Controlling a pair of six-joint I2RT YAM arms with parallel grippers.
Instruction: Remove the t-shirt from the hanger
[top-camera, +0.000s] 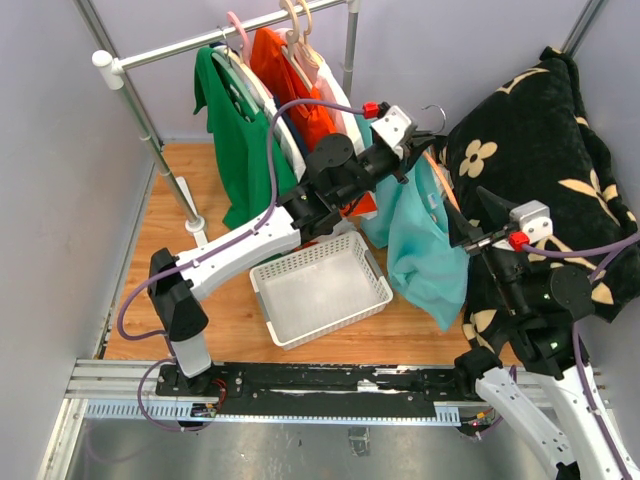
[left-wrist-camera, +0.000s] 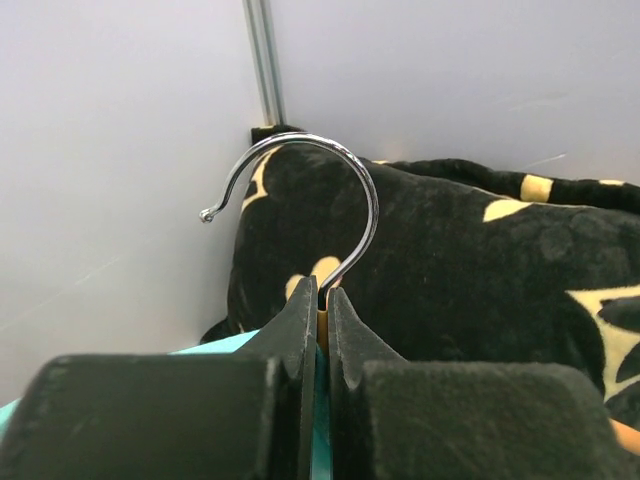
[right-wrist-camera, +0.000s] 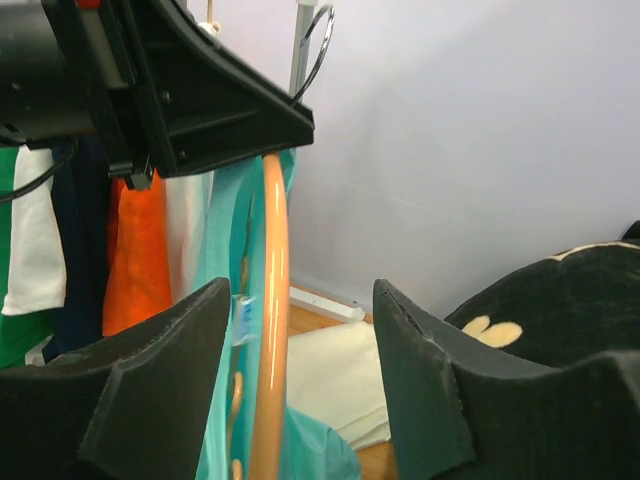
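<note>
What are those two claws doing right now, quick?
Left gripper: shut on the hanger.
Right gripper: open, gripping nothing.

No word, brand, number or sign is showing legibly in any view. A small pale tag (right-wrist-camera: 243, 318) is hanging on the teal t-shirt (right-wrist-camera: 228, 240), left of centre, its print too blurred to read.

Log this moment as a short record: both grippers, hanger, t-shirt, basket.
left gripper: shut on hanger, just below its hook
right gripper: open, jaws either side of the hanger's wooden arm
hanger: off the rail, hook free in the air
t-shirt: teal, on the hanger
basket: white, empty, left of the t-shirt in the top view
</note>
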